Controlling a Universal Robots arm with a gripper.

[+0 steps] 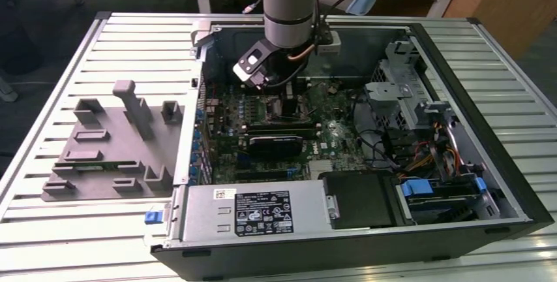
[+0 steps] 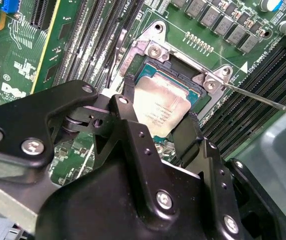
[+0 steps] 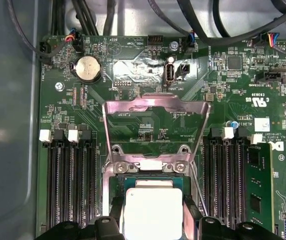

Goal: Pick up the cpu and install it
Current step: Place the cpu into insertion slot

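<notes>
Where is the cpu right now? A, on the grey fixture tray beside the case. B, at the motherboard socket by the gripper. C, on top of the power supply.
B: both wrist views show the cpu at the open socket, close by the gripper.

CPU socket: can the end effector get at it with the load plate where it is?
Probably yes. The load plate is flipped open, off the socket, and the end effector hangs right over the opening with the cpu at it; nothing visible lies between.
</notes>
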